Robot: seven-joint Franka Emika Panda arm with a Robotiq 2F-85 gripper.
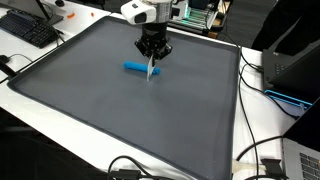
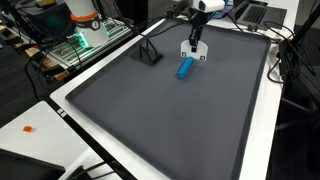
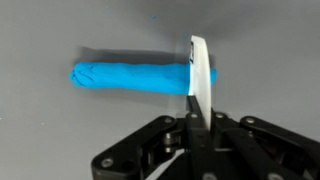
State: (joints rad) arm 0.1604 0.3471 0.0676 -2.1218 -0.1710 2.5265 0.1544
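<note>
A blue cylindrical roll lies on the dark grey mat; it also shows in the other exterior view and in the wrist view. My gripper is shut on a thin white flat piece, which hangs down from the jaws. In the wrist view the white piece crosses the right end of the blue roll. In both exterior views the gripper hovers just above that end of the roll. Whether the white piece touches the roll I cannot tell.
A black angled stand sits on the mat near the roll. A keyboard lies beyond the mat's corner. Cables run along the white table edge. A laptop and a lit rack stand around the mat.
</note>
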